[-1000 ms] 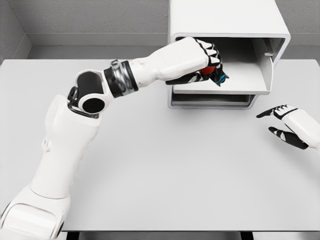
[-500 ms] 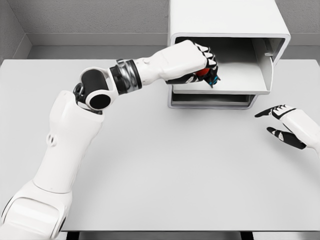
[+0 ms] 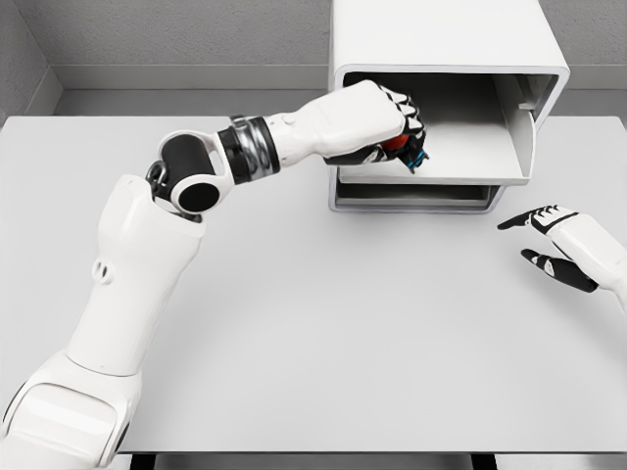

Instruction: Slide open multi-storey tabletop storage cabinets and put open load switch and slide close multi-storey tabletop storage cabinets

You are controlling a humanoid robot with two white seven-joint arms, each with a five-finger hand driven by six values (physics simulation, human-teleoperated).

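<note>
Table (image 3: 323,343): white, spanning the near and middle ground.
Right hand (image 3: 556,247): hovers over the table's right edge, fingers spread and relaxed, holding nothing; hardly moved since a second ago.
Left hand (image 3: 377,122): reaches into the pulled-out drawer (image 3: 470,162), fingers curled tight around the load switch (image 3: 404,149); elbow now a little further right than before.
Load switch: red and teal, in the left hand's grip, just above the drawer floor at its left side.
Cabinet (image 3: 441,59): white, far right.
</note>
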